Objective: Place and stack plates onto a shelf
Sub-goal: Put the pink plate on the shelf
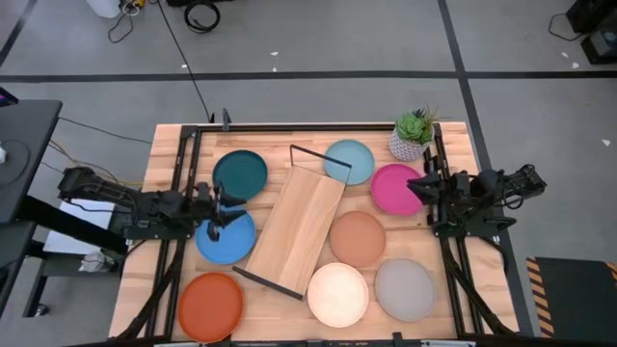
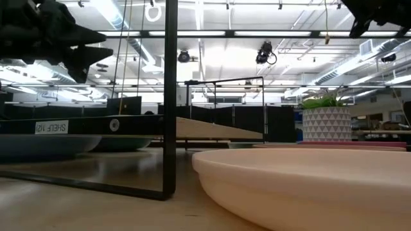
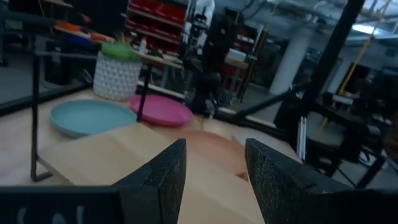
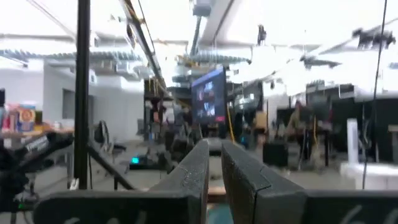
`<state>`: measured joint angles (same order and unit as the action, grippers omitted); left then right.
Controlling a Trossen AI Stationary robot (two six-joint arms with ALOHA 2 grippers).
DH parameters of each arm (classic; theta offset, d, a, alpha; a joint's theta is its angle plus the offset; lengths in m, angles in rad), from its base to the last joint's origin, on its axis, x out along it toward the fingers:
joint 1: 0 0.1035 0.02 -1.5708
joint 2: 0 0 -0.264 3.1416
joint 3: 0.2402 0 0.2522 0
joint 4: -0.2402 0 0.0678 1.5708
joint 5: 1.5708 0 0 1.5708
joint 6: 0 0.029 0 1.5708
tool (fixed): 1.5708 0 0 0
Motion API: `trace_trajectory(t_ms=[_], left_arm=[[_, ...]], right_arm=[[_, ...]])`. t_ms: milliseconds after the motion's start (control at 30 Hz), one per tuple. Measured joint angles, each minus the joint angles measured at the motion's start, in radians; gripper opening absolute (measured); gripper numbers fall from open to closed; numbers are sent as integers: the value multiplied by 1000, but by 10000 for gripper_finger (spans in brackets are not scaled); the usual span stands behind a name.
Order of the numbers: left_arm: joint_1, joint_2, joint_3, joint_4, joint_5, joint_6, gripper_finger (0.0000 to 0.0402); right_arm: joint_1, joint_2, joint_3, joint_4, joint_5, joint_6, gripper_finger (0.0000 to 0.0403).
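Shelf (image 1: 297, 228) lies diagonally at table (image 1: 166, 145) centre, no plate on it. On its left: one plate (image 1: 240, 173) toward far edge, another (image 1: 228, 238) nearer, touching shelf edge, third (image 1: 210, 305) at near left corner. On its right: two plates (image 1: 349, 161) (image 1: 396, 189) at far end, beside potted plant (image 1: 413, 134); one (image 1: 358, 238) mid-table; two more (image 1: 337, 294) (image 1: 405, 288) side by side along near edge.

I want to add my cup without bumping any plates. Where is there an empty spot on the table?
The shelf board is bare, with no plate on it. Small bare patches of table lie left of the dark teal plate and at the corner right of the grey plate. It is crowded right of the shelf, where the terracotta plate, cream plate and magenta plate sit close.
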<state>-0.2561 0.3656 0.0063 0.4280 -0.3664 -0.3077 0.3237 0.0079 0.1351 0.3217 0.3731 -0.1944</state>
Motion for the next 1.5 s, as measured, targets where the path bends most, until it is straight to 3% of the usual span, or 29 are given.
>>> trace_trajectory(t_ms=[100,333,633,767,933,1100,1333,1500], left_arm=[[12,0,0,31,0,29,172],[37,0,0,150,0,213,172],[42,0,0,215,0,316,172],[42,0,0,255,0,372,172],[42,0,0,286,0,431,172],[42,0,0,305,0,469,172],[42,0,0,307,0,503,172],[42,0,0,307,0,503,172]], right_arm=[[0,4,1,-20,1,19,51],[0,143,-1,-277,237,299,50],[-35,466,124,-608,263,616,48],[-82,611,189,-691,205,666,48],[-132,755,235,-692,51,621,54],[-170,900,305,-706,-115,622,85],[-222,1119,460,-890,-119,664,142],[-277,1257,549,-996,-115,715,154]])
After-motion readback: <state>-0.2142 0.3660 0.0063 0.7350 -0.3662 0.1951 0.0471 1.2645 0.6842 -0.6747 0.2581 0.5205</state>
